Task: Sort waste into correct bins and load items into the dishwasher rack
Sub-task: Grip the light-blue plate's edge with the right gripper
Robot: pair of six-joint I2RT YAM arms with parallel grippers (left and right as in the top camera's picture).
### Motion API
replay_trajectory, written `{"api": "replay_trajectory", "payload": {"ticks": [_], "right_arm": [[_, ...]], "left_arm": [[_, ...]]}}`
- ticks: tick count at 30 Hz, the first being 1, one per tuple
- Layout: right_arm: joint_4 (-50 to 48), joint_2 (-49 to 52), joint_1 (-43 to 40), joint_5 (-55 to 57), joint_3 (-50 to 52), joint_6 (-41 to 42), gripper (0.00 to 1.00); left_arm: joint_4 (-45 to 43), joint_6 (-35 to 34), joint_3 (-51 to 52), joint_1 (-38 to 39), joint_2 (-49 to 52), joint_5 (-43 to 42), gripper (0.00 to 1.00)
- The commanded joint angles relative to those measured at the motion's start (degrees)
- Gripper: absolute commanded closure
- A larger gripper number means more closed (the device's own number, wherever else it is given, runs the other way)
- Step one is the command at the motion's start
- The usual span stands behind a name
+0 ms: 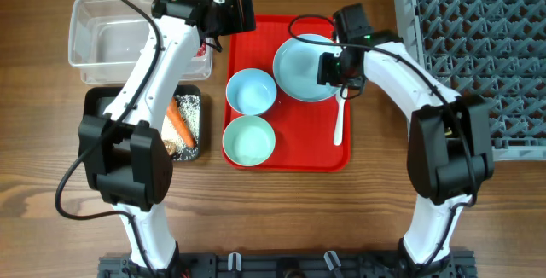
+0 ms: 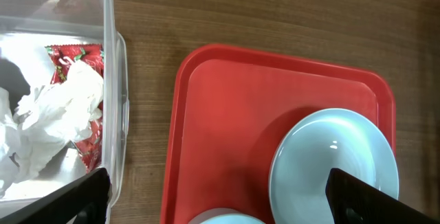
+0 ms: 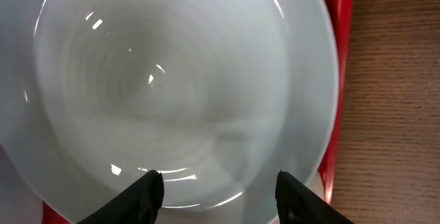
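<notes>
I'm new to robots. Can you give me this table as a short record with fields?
Red tray: plate, pale blue bowl, mint bowl, spoon
Clear tub: red wrapper, white tissue
Black tray: carrot, grains
Rack: right of red tray
Left gripper: open, above red tray's edge
Right gripper: open above plate

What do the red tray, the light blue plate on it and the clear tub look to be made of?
The red tray looks like moulded plastic, smooth, with a rounded raised rim. The light blue plate is glossy, with sharp highlights and faint concentric rings: plastic or glazed ceramic, I cannot tell. The clear tub seems thin transparent plastic: see-through walls, glinting rim.
</notes>
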State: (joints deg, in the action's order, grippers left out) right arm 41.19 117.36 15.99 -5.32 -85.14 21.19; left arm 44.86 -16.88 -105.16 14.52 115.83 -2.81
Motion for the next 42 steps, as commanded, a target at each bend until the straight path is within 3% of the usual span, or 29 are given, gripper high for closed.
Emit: {"api": "replay_trajectory", "payload": {"ticks": [1,14,21,42], "right_arm": [[0.70,-1.42,-0.04,2.60,0.48,0.07,0.45],[5.44,-1.46,-0.09,1.51,0.46,0.42,0.45],[4.52,-1.27,-0.09,2.84,0.48,0.42,0.49],[1.14,3.21,-0.09,3.45,0.48,0.20,0.49]], "left_arm": [[0.70,-0.28,0.15,-0.28,-0.74,1.01,0.00],[1.27,-0.28,0.15,-0.28,-0.74,1.01,0.00],[1.27,-0.31,0.15,-0.28,-0.74,0.98,0.00],[1.53,-0.28,0.15,-0.28,-0.74,1.01,0.00]]}}
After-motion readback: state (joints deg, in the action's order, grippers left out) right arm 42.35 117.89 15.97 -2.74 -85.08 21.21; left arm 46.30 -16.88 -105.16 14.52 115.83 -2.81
